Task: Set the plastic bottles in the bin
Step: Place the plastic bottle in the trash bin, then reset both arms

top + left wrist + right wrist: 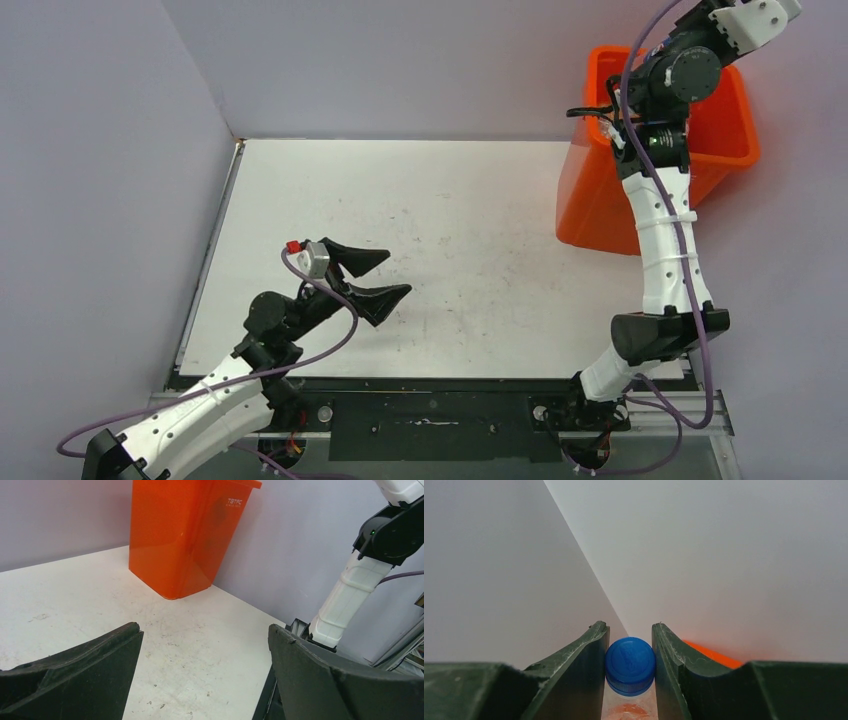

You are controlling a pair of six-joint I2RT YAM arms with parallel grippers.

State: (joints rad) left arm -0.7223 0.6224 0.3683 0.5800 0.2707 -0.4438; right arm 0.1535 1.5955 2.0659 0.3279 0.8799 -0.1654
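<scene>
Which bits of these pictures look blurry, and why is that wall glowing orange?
Right wrist view: blue cap sharp, bin rim behind soft, its orange tinting the wall. Left wrist view: the left tool's fingers loom large, bin crisp.

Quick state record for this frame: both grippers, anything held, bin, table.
left gripper: open, empty, high over the near-left part of the table
right gripper: shut on a blue-capped bottle, with the cap between the fingers
right arm: raised over the bin; its gripper is partly out of the top view
bin: orange, upright, at the table's far-right corner
loose bottles: none visible on the table in the top view
</scene>
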